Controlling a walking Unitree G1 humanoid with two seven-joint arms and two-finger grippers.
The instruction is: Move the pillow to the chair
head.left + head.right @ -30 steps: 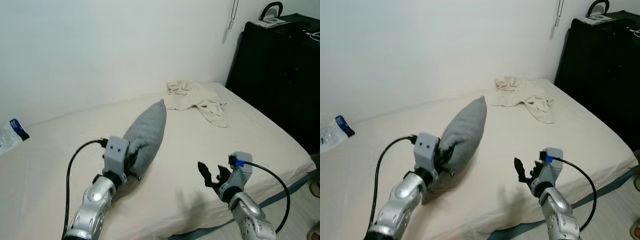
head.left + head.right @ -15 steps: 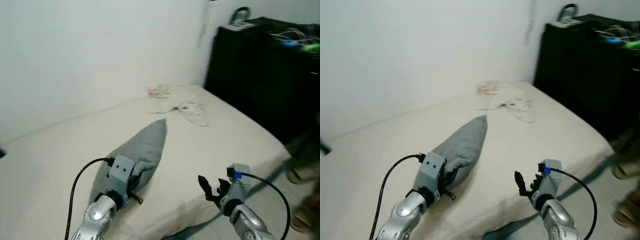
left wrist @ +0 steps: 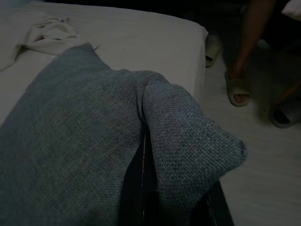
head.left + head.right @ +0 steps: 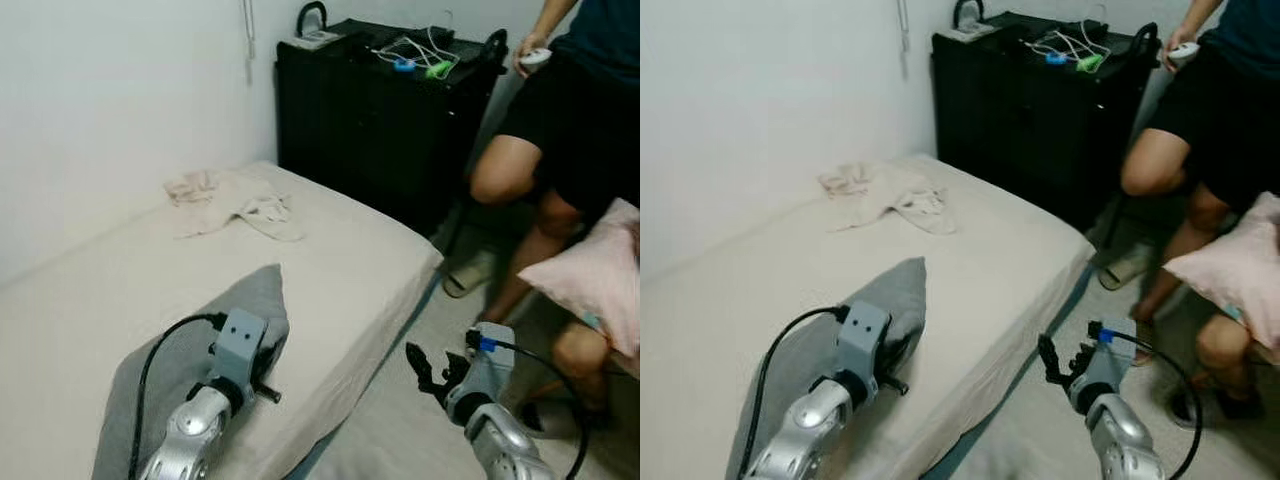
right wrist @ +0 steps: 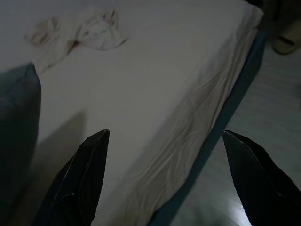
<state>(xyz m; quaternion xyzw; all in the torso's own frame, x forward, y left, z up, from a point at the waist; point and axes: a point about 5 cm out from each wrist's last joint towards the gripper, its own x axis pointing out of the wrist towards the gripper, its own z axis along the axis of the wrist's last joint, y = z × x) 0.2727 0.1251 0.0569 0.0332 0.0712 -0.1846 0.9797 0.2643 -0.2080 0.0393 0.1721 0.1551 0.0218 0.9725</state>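
A grey pillow (image 4: 180, 365) lies along the near part of the bed (image 4: 340, 250), with one corner pointing toward the bed's middle. My left gripper (image 4: 262, 372) is shut on a fold of the pillow (image 3: 94, 127), and the fabric bulges over its black fingers (image 3: 141, 188). Off the bed's edge and above the floor, my right gripper (image 4: 430, 370) is held open with nothing in it. Between its spread fingers (image 5: 89, 165), the right wrist view looks at the bed's side and the floor.
A crumpled beige cloth (image 4: 230, 200) lies at the bed's far end. A black cabinet (image 4: 380, 110) with cables on top stands beyond the bed. A person (image 4: 560, 130) is at the right with bent legs, a pink pillow (image 4: 600, 280) and slippers (image 4: 465, 275) near them.
The camera has swung to the right, bringing the cabinet and the person into view. The left gripper still holds the pillow, which now sits lower, near the bed's front.
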